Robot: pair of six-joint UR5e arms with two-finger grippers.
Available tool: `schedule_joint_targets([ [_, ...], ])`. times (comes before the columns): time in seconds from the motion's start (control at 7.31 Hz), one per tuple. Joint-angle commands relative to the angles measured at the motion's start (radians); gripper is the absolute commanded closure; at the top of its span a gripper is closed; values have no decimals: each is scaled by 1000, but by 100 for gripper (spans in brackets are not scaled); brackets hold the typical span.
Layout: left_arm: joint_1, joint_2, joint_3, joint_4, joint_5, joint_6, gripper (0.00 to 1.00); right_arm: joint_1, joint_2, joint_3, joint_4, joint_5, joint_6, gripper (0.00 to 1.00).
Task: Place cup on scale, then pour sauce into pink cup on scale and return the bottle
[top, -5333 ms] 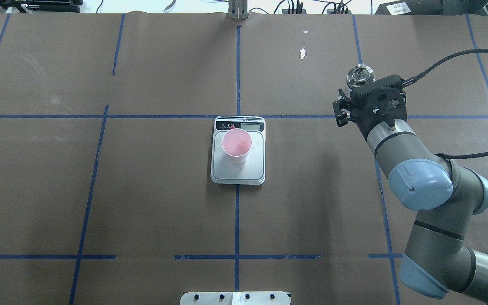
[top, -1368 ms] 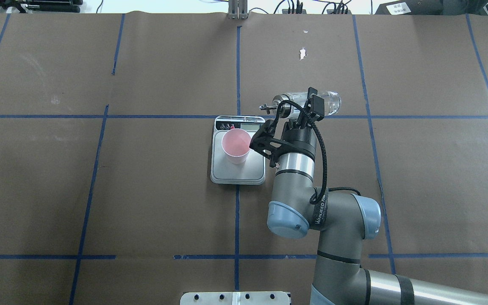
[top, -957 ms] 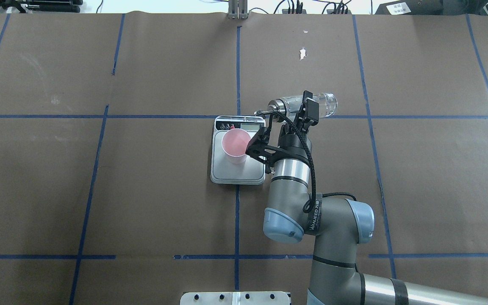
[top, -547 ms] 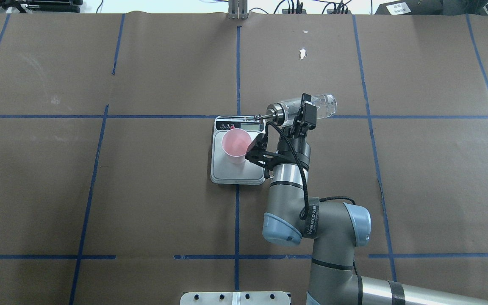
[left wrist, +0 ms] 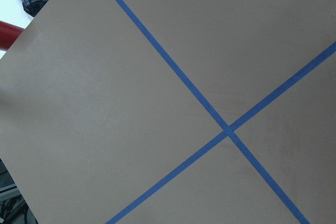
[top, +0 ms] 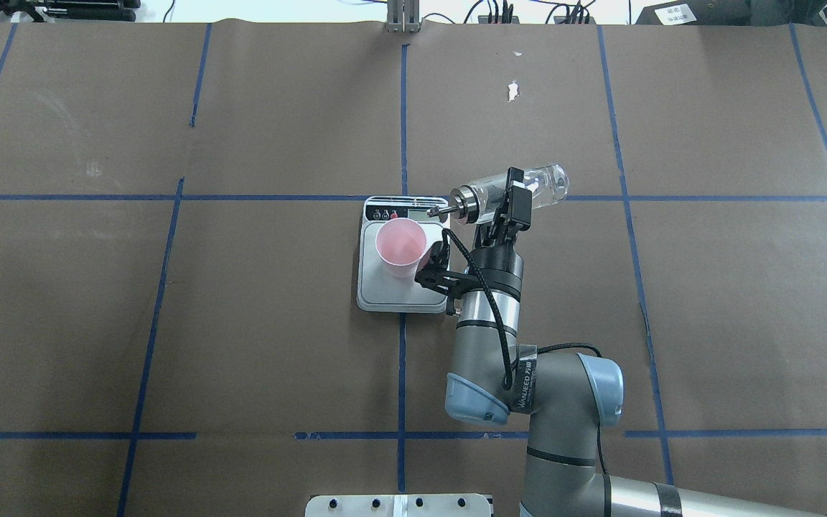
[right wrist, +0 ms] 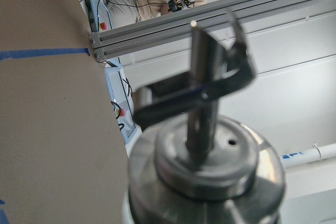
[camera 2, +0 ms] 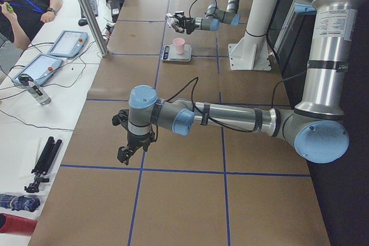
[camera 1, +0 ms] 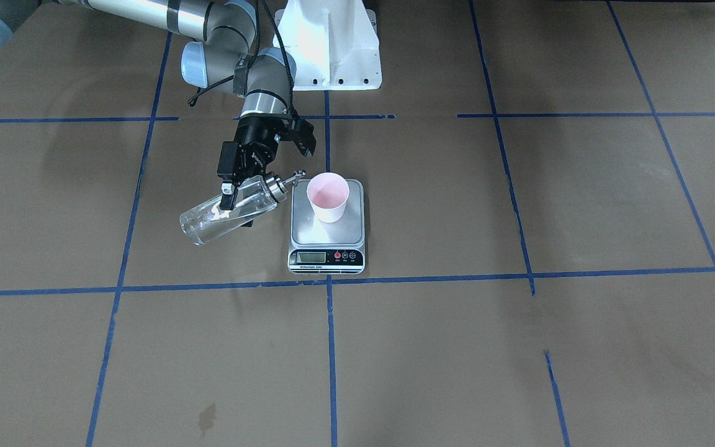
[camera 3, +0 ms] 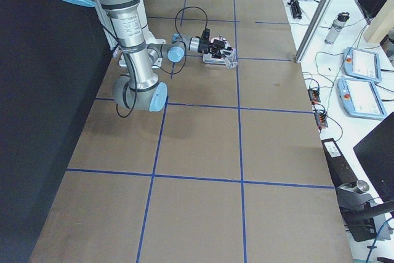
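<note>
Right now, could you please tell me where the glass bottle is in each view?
Front-facing: glass bottle tilted, left of the scale.
Overhead: bottle right of the scale's display end.
Exterior left: bottle tiny, far top centre.
Exterior right: bottle small, upper middle.
Left wrist: not in it.
Right wrist: bottle's metal collar and spout, lower centre.
Landmark in exterior views: scale bearing the pink cup.

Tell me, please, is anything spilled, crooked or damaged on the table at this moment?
No spill shows. The bottle lies almost level in the right gripper, its spout short of the cup, which stands upright on the scale. The brown paper has a small white torn spot.
</note>
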Motion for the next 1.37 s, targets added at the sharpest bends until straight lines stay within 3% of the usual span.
schedule_joint_targets([
  [0.0,0,0,0,0,0,0,0,-3,-1,-19,0,-40,-31,100],
  [0.82,-2,0,0,0,0,2,0,-12,1,-42,0,-158,-48,100],
  [1.23,-2,0,8,2,0,3,0,-12,1,-52,1,-176,-50,100],
])
